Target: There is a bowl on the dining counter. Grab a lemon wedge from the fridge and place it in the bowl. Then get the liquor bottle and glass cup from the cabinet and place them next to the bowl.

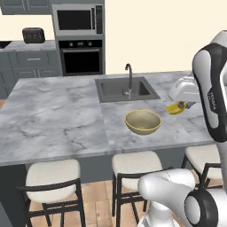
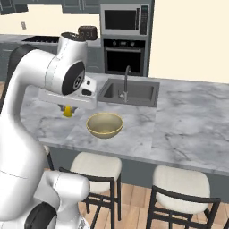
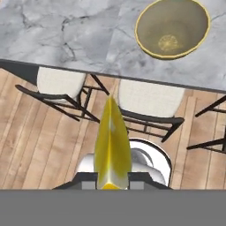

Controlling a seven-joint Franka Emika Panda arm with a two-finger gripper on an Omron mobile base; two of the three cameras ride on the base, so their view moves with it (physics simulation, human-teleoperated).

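lemon wedge (image 3: 112,145): sitting nearest the hand camera, pinched upright | hand (image 1: 181,106): clenching on the wedge, hovering above the desk (image 1: 57,115) just beside the bowl (image 1: 142,122) | bowl: resting empty on the desk before the sink (image 1: 126,88) | stools (image 1: 53,177): standing under the desk edge

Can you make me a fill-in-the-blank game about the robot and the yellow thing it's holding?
1. The pincer is shut on a yellow ____ wedge.
2. The bowl on the counter has ____ inside it yet.
3. Behind the bowl, set into the counter, is a ____ with a curved tap.
4. Under the counter's edge stand white-cushioned ____.

Missing words: lemon; nothing; sink; stools
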